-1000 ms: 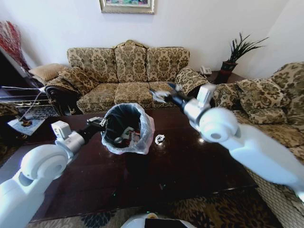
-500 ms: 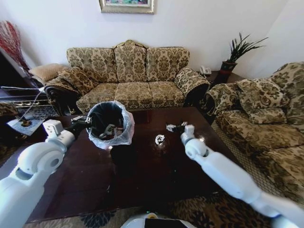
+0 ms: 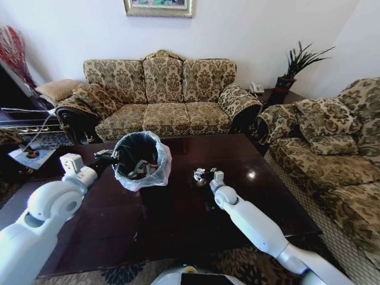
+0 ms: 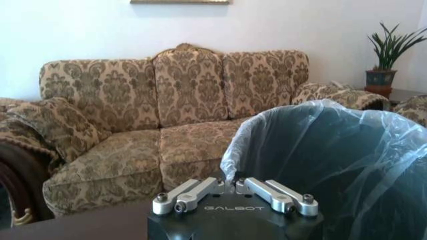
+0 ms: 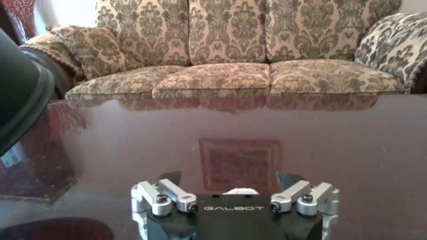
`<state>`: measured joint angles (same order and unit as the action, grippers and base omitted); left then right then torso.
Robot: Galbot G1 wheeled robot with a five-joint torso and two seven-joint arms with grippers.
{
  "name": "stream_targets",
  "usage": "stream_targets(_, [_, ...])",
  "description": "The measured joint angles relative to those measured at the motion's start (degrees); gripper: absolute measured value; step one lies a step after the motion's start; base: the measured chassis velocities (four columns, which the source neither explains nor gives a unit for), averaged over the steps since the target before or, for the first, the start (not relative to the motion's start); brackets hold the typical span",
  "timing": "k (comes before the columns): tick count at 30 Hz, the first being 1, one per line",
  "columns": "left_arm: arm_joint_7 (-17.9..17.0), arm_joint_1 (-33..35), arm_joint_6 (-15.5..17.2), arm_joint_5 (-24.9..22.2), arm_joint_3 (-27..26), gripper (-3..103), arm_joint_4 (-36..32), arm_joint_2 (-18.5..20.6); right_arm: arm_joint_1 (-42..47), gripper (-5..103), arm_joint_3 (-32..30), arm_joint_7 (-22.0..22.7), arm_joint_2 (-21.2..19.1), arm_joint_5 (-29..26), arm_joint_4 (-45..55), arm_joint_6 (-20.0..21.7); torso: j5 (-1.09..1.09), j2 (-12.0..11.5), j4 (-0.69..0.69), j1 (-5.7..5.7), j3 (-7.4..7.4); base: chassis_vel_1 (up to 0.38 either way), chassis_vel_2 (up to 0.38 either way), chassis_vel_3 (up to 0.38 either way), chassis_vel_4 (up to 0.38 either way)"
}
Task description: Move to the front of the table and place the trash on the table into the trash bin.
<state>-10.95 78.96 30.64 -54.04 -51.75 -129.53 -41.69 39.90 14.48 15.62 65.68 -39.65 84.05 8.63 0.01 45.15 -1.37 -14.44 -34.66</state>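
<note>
Right tool (image 3: 205, 174) open over white trash (image 3: 199, 174); trash bin (image 3: 141, 160) near, sofa (image 3: 160, 95) behind.

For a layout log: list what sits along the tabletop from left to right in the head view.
left gripper at the bin's rim → trash bin → small white piece of trash with the right gripper at it → bare table top.

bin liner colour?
Translucent whitish bag bunched over the rim of the black trash bin; it shows best in the left wrist view.
</note>
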Motion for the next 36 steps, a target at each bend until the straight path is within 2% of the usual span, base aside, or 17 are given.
stream_targets(1, [0.01, -0.05, 0.0, -0.02, 0.01, 3, -0.04, 0.01, 0.04, 90, 0.02, 0.0, 0.11, 0.04, -0.09, 0.0, 0.0, 0.0, 0.0, 0.0, 0.0, 0.0, 0.0, 0.0, 0.0])
stream_targets(2, [0.01, -0.05, 0.0, -0.02, 0.01, 3, -0.04, 0.01, 0.04, 90, 0.02, 0.0, 0.11, 0.04, -0.09, 0.0, 0.0, 0.0, 0.0, 0.0, 0.0, 0.0, 0.0, 0.0, 0.0])
stream_targets(5, [0.06, -0.28, 0.0, -0.19, 0.09, 3, -0.19, 0.23, 0.16, 73, -0.05, 0.0, 0.97, 0.77, -2.18, -0.51, 0.0, 0.0, 0.01, 0.0, 0.0, 0.0, 0.0, 0.0, 0.0])
stream_targets(7, [0.06, -0.31, 0.0, -0.22, 0.09, 3, -0.22, 0.27, 0.16, 73, -0.08, 0.01, 1.05, 0.8, -2.39, -0.56, 0.01, 0.0, 0.01, 0.0, 0.0, 0.0, 0.0, 0.0, 0.0])
stream_targets(8, [0.09, -0.35, 0.0, -0.3, 0.09, 3, -0.32, 0.38, 0.19, 62, -0.19, 0.05, 1.23, 0.8, -2.8, -0.58, 0.01, 0.0, 0.0, 0.0, 0.0, 0.0, 0.0, 0.0, 0.0])
stream_targets(10, [0.12, -0.37, 0.0, -0.33, 0.09, 3, -0.36, 0.4, 0.21, 62, -0.24, 0.07, 1.25, 0.76, -2.85, -0.59, 0.01, 0.0, 0.0, 0.0, 0.0, 0.0, 0.0, 0.0, 0.0])
stream_targets(13, [0.18, -0.42, 0.0, -0.4, 0.17, 3, -0.45, 0.41, 0.41, 47, -0.31, 0.09, 1.27, 0.66, -2.84, -0.61, 0.0, 0.0, 0.0, 0.0, 0.0, 0.0, 0.0, 0.0, 0.0])
stream_targets(15, [0.2, -0.42, 0.0, -0.4, 0.19, 3, -0.47, 0.41, 0.45, 47, -0.31, 0.12, 1.27, 0.64, -2.81, -0.61, 0.01, 0.0, 0.0, 0.0, 0.0, 0.0, 0.0, 0.0, 0.0])
stream_targets(16, [0.26, -0.43, 0.0, -0.43, 0.25, 3, -0.55, 0.4, 0.55, 35, -0.31, 0.28, 1.3, 0.59, -2.7, -0.61, 0.01, 0.0, 0.0, 0.0, 0.0, 0.0, 0.0, 0.0, 0.0])
stream_targets(17, [0.29, -0.44, 0.0, -0.44, 0.26, 3, -0.59, 0.4, 0.59, 30, -0.28, 0.37, 1.31, 0.58, -2.67, -0.61, 0.01, 0.0, 0.0, 0.0, 0.0, 0.0, 0.0, 0.0, 0.0])
stream_targets(22, [0.31, -0.49, 0.0, -0.61, 0.26, 3, -0.78, 0.47, 0.81, 19, -0.15, 0.88, 1.47, 0.37, -2.58, -0.6, 0.01, 0.0, 0.0, 0.0, 0.0, 0.0, 0.0, 0.0, 0.0])
stream_targets(23, [0.32, -0.5, 0.0, -0.83, 0.23, 3, -0.92, 0.57, 0.9, 9, -0.14, 1.11, 1.52, 0.19, -2.58, -0.57, 0.01, 0.0, 0.0, 0.0, 0.0, 0.0, 0.0, 0.0, 0.0])
stream_targets(24, [0.32, -0.5, 0.0, -0.83, 0.23, 3, -0.92, 0.57, 0.9, 9, -0.14, 1.11, 1.52, 0.19, -2.58, -0.57, 0.01, 0.0, 0.0, 0.0, 0.0, 0.0, 0.0, 0.0, 0.0])
stream_targets(25, [0.32, -0.5, 0.0, -1.03, 0.15, 3, -1.05, 0.62, 0.95, 3, -0.14, 1.34, 1.52, -0.05, -2.58, -0.51, 0.0, 0.0, 0.0, 0.0, 0.0, 0.0, 0.0, 0.0, 0.0])
stream_targets(36, [0.32, -0.37, 0.0, -1.28, 0.12, 3, -1.85, 0.83, 1.71, 0, -0.65, 3.05, 0.98, -1.08, -1.67, -0.62, 0.01, 0.0, 0.0, 0.0, 0.0, 0.0, 0.0, 0.0, 0.0])
